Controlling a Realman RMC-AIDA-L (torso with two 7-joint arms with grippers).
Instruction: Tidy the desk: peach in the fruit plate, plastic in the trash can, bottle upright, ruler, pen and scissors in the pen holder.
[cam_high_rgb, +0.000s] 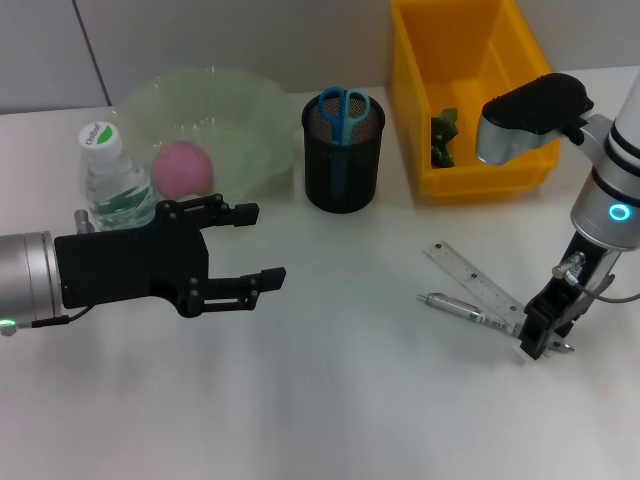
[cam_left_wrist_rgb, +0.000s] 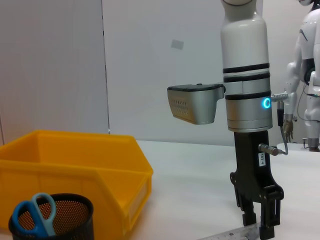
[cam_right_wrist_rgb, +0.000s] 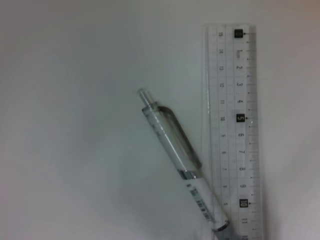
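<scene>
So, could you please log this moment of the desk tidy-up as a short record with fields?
peach: in the fruit plate, pink peach inside
bottle: bottle upright beside the plate
scissors: scissors in the pen holder
plastic: green piece in the yellow trash can
ruler: ruler flat on the table
pen: pen on the table, its tip end at the ruler
right gripper: right gripper down at the ruler and pen ends
left gripper: left gripper open, near the bottle
remaining: ruler, pen

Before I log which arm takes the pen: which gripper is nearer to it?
Right. The right gripper is down at the table at the end of the pen, beside the ruler. The left gripper hovers far across the table, near the bottle.
</scene>
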